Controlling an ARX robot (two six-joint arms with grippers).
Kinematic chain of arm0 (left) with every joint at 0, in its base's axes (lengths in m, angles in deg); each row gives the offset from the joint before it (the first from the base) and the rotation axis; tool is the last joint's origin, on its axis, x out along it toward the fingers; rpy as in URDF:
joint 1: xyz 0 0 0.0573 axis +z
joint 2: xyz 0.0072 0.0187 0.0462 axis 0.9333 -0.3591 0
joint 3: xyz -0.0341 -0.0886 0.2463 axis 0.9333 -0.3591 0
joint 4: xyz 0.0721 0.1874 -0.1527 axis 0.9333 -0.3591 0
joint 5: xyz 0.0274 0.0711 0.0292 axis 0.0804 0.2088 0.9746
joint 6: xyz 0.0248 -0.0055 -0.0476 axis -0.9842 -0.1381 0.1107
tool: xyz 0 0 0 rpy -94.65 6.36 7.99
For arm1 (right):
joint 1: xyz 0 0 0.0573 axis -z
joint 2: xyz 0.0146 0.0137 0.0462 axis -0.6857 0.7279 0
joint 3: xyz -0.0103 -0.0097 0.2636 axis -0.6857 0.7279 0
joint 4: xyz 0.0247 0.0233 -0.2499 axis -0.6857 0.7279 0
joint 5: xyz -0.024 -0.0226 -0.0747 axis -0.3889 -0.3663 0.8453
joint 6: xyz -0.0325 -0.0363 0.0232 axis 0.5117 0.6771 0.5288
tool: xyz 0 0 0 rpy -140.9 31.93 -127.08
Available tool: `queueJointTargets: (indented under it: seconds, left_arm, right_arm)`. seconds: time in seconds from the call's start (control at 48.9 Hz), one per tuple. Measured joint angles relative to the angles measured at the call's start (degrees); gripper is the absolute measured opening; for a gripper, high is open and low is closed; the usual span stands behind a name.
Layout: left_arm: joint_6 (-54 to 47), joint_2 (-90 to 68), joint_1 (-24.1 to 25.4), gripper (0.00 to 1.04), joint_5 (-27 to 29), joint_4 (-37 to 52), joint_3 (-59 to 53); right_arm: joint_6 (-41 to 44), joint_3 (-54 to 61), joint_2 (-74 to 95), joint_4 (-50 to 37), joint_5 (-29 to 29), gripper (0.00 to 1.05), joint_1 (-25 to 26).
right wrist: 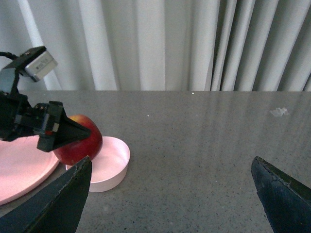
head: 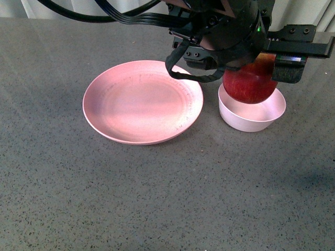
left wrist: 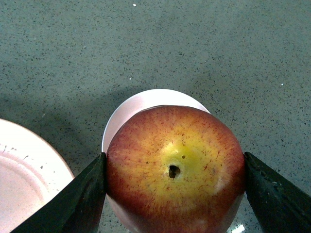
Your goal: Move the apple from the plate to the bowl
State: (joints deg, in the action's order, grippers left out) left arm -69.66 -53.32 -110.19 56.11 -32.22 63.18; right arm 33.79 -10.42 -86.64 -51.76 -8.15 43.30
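Observation:
My left gripper (head: 250, 70) is shut on the dark red apple (head: 250, 82) and holds it just above the small pale pink bowl (head: 252, 117). In the left wrist view the apple (left wrist: 175, 170) shows its yellow stem end between the two black fingers (left wrist: 80, 199), with the bowl rim (left wrist: 146, 99) under it. The wide salmon-pink plate (head: 142, 102) lies empty left of the bowl. My right gripper (right wrist: 170, 194) is open and empty, apart from the bowl, and sees the apple (right wrist: 80, 141) and the bowl (right wrist: 109, 165).
Grey speckled table (head: 167, 198) all round. Pale curtains (right wrist: 160, 43) hang behind the table's far edge. The left arm's black cables (head: 120, 13) cross the back of the front view.

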Motion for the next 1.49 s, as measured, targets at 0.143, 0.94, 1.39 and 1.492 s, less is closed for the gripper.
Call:
queueJointTargets:
  seconds: [0.143, 0.94, 1.39, 1.492]
  left_arm:
    - [0.6, -2.7, -0.4, 0.71, 0.2, -0.4, 2.9]
    - [1.2, -6.1, -0.6, 0.96, 0.0, 0.5, 5.3]
    - [3.5, 11.9, 7.9, 0.96, -0.6, 5.8, -10.9]
    - [3.6, 16.9, 12.2, 0.96, -0.8, 5.4, -14.9]
  right_arm:
    - [0.0, 0.0, 0.0, 0.0, 0.0, 0.96, 0.0]
    - [0.0, 0.0, 0.0, 0.0, 0.0, 0.96, 0.0]
    - [0.0, 0.0, 0.0, 0.0, 0.0, 0.96, 0.0]
    - [0.0, 0.0, 0.0, 0.0, 0.0, 0.96, 0.0]
